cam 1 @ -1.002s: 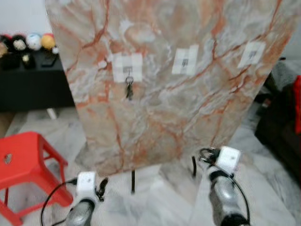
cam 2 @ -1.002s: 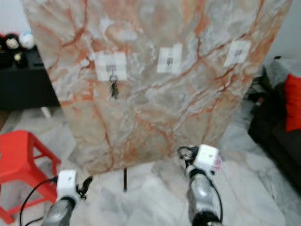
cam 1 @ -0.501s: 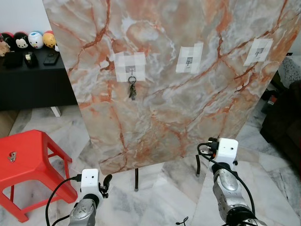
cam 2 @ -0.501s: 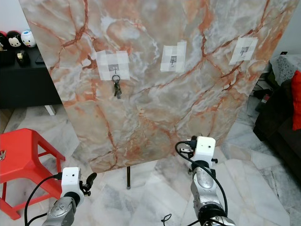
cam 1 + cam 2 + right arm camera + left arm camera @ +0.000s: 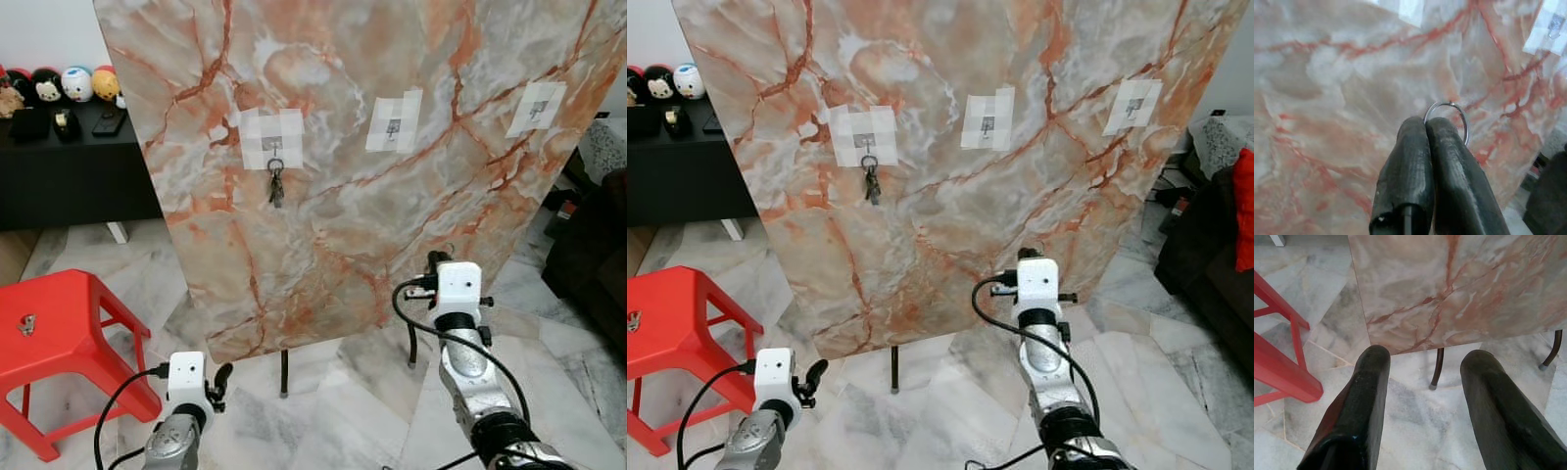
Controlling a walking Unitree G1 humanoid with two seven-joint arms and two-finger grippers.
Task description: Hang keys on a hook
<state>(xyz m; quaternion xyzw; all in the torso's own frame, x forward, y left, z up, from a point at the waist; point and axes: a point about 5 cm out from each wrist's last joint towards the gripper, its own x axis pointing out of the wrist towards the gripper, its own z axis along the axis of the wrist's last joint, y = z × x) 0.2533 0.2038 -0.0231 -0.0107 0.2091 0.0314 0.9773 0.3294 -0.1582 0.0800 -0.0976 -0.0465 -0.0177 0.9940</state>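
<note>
A tall marble board [image 5: 343,225] carries three taped hooks. A bunch of keys [image 5: 275,184] hangs from the left hook [image 5: 271,145]. The middle hook [image 5: 393,125] and the right hook [image 5: 535,106] are bare. My right gripper [image 5: 1425,123] is shut on a metal key ring [image 5: 1448,102] that sticks out past its fingertips. It is held up close to the board's lower right part, well below the hooks. My left gripper [image 5: 1425,362] is open and holds nothing, low over the floor near the board's bottom edge.
A red plastic stool [image 5: 49,333] stands at the left. Behind it is a black cabinet [image 5: 69,166] with toys on top. A dark sofa [image 5: 598,255] is at the right edge. The board rests on thin metal legs [image 5: 283,372] on the marble floor.
My right arm has risen and moved closer to the board. The left arm stays low. The earliest frames were blurred and the view shifted a little.
</note>
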